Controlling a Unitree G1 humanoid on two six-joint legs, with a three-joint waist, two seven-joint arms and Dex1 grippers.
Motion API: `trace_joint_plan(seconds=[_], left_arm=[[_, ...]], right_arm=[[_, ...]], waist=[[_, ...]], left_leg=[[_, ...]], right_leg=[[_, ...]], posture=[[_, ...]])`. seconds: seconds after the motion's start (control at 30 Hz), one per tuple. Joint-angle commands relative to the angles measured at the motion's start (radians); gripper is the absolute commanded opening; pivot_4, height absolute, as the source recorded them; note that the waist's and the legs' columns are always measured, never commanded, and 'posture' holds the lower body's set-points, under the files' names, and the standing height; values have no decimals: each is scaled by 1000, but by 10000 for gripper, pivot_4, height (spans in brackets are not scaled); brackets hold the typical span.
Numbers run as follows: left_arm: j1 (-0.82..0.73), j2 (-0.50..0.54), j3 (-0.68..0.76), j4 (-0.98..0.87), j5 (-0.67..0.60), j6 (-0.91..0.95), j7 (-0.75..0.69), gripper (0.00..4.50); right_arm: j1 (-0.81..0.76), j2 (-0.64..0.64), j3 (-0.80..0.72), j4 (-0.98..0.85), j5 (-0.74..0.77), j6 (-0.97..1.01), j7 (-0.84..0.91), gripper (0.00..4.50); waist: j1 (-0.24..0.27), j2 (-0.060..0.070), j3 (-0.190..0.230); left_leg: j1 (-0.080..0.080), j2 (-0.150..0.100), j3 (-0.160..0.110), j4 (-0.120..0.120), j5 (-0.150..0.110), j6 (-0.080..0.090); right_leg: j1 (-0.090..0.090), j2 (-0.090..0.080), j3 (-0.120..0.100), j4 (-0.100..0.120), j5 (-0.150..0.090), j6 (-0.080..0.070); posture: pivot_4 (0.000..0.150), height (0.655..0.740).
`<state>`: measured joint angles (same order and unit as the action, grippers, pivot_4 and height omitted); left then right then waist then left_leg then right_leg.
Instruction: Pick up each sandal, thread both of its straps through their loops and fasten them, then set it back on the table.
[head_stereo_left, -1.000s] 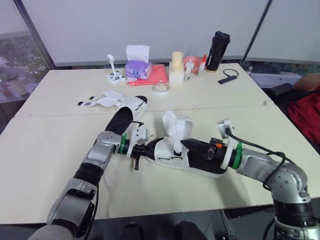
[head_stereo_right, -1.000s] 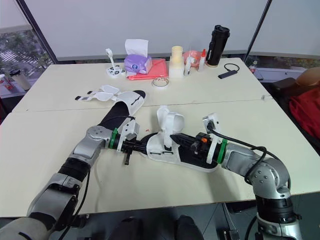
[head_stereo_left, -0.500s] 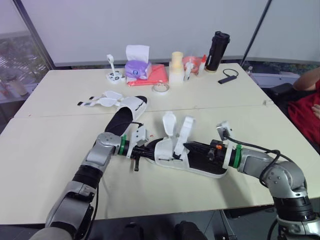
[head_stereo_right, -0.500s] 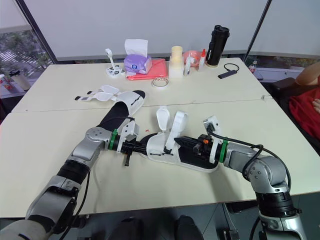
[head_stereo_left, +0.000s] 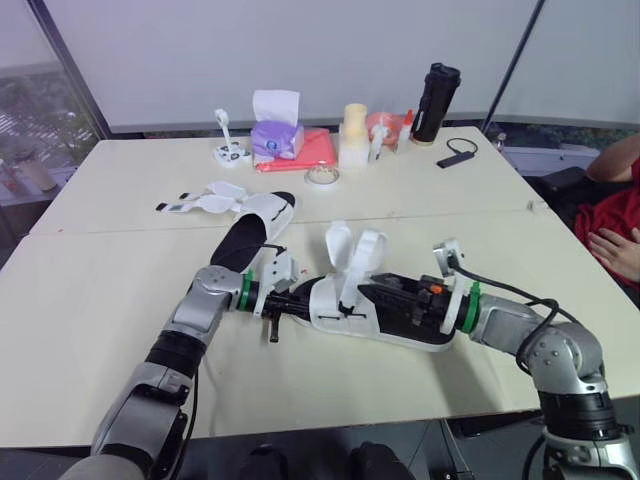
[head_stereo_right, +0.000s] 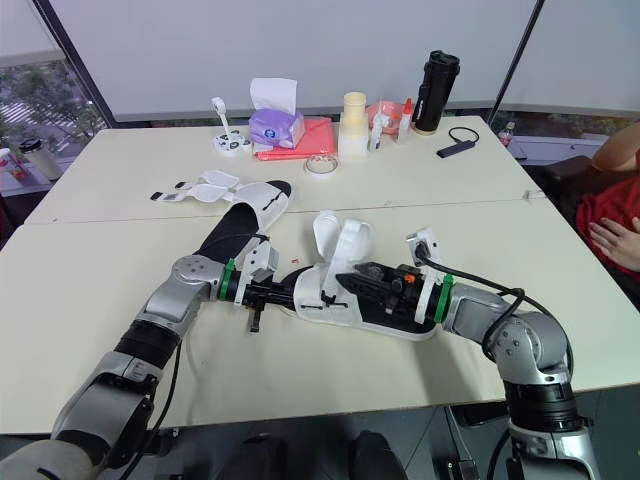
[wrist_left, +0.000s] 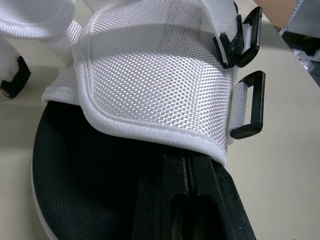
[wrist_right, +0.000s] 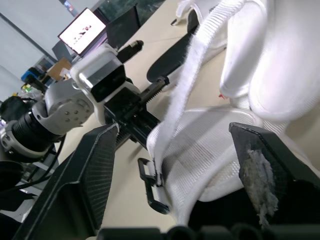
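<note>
Near sandal (head_stereo_left: 372, 318) lies on its sole at the middle of the near table (head_stereo_left: 90, 300), and both arms are on it. The left pincer (head_stereo_left: 300, 302) is at the toe end, fingers (wrist_left: 170, 205) pressed together and clamped on the sandal, their tips tucked under the white mesh upper. The right pincer (head_stereo_left: 385, 293) reaches in from the heel side over the black footbed, its fingers (wrist_right: 95, 170) spread wide, gripping nothing. One strap (wrist_right: 182, 85) stands between them (touching either finger? I can't tell). One strap stands upright and the other bends over down to its loop, both unfastened. Of the black loops (wrist_left: 248, 105) on the side of the upper, one has that strap's tip threaded through, the other is empty.

The far sandal (head_stereo_left: 258, 222) sits further back on the table, well apart, its straps (head_stereo_left: 205, 201) splayed out flat. A person's hand (head_stereo_left: 618, 250) rests off the right edge.
</note>
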<state>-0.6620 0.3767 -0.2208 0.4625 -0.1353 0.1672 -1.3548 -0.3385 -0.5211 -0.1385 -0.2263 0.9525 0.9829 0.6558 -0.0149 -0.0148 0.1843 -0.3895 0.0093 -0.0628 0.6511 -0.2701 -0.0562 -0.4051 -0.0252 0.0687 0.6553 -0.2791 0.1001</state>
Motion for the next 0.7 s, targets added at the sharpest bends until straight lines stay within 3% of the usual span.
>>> trace_joint_plan(seconds=[0.03, 0.3, 0.4, 0.6, 0.7], left_arm=[[23, -2, -36, 31, 19, 8, 1, 0], [13, -9, -37, 49, 20, 1, 5, 0], [19, -8, -38, 41, 18, 3, 4, 0], [27, -4, -37, 29, 16, 6, 5, 0], [26, -6, -36, 28, 15, 7, 10, 0]], right_arm=[[-10, 10, -3, -57, 20, 3, -10, 37969], [-28, 52, 88, -48, -35, 2, -39, 37969], [-31, 71, 105, -15, -73, -16, -53, 30650], [-45, 82, 83, -4, -81, -21, -56, 166], [-64, 83, 60, 8, -65, -16, -55, 166]], waist=[[0, 0, 0], [2, 0, 0], [2, 0, 0], [2, 0, 0], [2, 0, 0]], left_leg=[[0, 0, 0, 0, 0, 0], [0, 0, 0, 0, 0, 0], [0, 0, 0, 0, 0, 0], [0, 0, 0, 0, 0, 0], [0, 0, 0, 0, 0, 0]], right_leg=[[0, 0, 0, 0, 0, 0], [0, 0, 0, 0, 0, 0], [0, 0, 0, 0, 0, 0], [0, 0, 0, 0, 0, 0], [0, 0, 0, 0, 0, 0]], posture=[[1500, 7400], [1500, 7400], [1500, 7400], [1500, 7400], [1500, 7400]])
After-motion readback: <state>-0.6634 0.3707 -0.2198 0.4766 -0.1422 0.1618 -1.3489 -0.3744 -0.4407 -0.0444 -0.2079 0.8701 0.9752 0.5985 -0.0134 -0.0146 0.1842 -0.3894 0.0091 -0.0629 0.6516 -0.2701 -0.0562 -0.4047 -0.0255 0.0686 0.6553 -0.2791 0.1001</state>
